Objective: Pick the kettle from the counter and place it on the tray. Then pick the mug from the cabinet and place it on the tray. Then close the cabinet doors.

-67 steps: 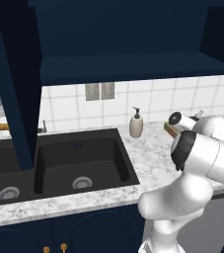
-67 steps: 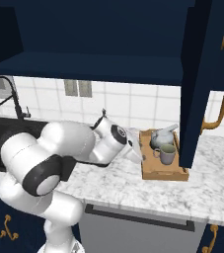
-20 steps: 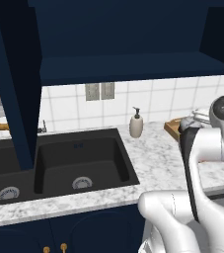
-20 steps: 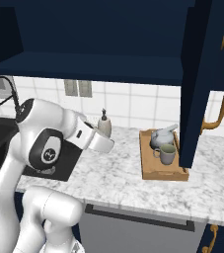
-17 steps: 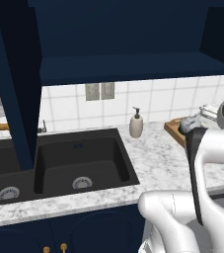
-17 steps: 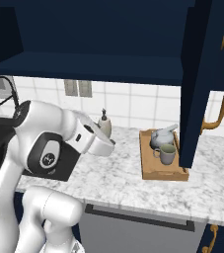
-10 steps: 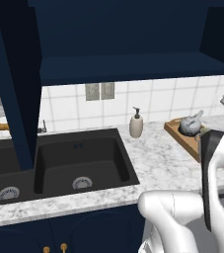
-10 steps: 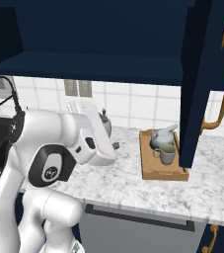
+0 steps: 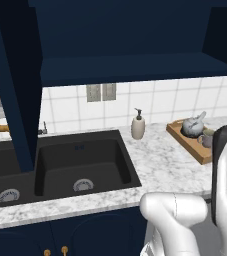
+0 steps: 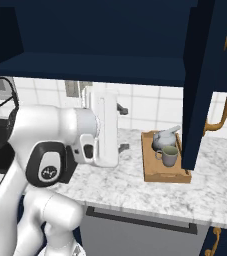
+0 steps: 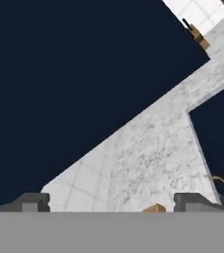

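Note:
The pale grey kettle (image 9: 192, 126) (image 10: 162, 138) and the greyish-olive mug (image 9: 205, 140) (image 10: 169, 156) both stand on the wooden tray (image 9: 187, 143) (image 10: 164, 176), on the marble counter (image 9: 160, 165) (image 10: 125, 186). My gripper (image 10: 123, 128) (image 11: 112, 202) is open and holds nothing. It hangs above the counter to the left of the tray, and its fingertips (image 11: 32, 201) stand far apart. The cabinet (image 9: 135, 67) has an empty shelf. Both cabinet doors (image 9: 15, 85) (image 10: 200, 80) stand open, the right one with a brass handle (image 10: 226, 90).
A beige soap pump bottle (image 9: 138, 125) stands by the tiled wall, right of the black double sink (image 9: 80, 167). The open right door hangs in front of the tray's right end. A dark navy surface (image 11: 74, 79) lies close in the hand view.
The arm has swung up and turned, lifting the open hand to a spot in front of the tiles left of the tray. Kettle, mug and doors have not moved.

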You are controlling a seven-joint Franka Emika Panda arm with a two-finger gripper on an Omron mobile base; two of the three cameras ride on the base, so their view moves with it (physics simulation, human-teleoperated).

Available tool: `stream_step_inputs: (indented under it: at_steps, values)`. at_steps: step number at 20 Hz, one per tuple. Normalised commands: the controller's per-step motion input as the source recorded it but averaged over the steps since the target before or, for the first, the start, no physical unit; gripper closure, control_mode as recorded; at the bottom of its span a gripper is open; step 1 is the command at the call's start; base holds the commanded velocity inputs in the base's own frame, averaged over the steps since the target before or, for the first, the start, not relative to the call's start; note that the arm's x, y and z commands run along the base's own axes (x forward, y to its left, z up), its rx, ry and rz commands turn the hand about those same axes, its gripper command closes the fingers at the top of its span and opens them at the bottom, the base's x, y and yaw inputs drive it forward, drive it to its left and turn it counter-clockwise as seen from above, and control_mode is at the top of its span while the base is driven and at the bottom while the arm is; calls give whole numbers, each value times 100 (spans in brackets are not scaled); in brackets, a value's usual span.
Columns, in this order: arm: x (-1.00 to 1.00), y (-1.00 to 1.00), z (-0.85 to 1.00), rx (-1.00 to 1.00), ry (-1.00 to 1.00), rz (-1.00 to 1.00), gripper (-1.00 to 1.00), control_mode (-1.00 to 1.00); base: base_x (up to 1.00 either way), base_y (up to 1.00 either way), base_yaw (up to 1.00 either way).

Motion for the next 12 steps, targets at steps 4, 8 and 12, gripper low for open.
stream_step_inputs:
  at_steps: [4, 8, 12]
  values:
    - [-40, -42, 43, 15, -23, -32, -100, -100, 0, 0, 0]
    - [-60, -52, 6, 1, -41, -18, -100, -100, 0, 0, 0]
    - [-61, -55, 7, 0, -39, -15, -100, -100, 0, 0, 0]
